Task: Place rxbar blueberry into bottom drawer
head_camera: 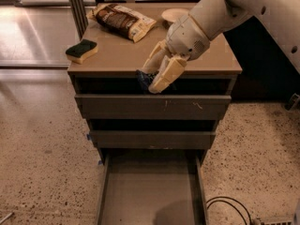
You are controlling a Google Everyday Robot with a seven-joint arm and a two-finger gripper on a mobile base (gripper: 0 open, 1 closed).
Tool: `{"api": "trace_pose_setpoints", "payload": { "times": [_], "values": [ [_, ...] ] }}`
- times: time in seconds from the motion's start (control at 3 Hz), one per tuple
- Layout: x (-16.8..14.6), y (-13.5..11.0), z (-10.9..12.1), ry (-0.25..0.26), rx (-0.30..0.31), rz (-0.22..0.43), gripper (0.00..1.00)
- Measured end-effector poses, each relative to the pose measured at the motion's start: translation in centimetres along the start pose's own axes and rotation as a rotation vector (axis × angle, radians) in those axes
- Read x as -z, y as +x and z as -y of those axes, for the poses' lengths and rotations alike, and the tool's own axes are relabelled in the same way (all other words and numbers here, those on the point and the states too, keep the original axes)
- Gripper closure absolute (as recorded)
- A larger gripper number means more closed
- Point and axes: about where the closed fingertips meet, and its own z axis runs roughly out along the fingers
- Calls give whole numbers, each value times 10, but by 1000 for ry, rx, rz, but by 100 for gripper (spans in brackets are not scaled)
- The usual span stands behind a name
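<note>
My gripper (pixel 151 81) hangs in front of the cabinet's top front edge, above the upper drawer front. Its cream fingers (pixel 165 74) are shut on the rxbar blueberry (pixel 143 79), a small dark navy bar of which only an end shows between them. The bottom drawer (pixel 108 191) is pulled out toward the camera, a long shallow tray with a bare grey floor, well below the gripper. The arm comes in from the upper right.
On the cabinet top (pixel 117 55) lie a green-and-yellow sponge (pixel 81 50) at the left, a brown-and-cream snack bag (pixel 123 20) at the back and a pale bowl (pixel 172 15). Two upper drawers (pixel 152 107) sit partly out. A black cable (pixel 225 205) lies on the speckled floor.
</note>
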Motion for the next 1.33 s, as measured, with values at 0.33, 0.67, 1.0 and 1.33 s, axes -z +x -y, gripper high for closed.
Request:
{"api": "trace_pose_setpoints", "payload": {
  "times": [0.33,0.67,1.0,1.33],
  "values": [
    [0,0,0,0,0,0,100],
    [-17,14,-5,-20,-7,8,100],
    [-46,43,-14,-46,-26,33,100],
    [-79,75,-25,-72,-53,39,100]
  ]
}}
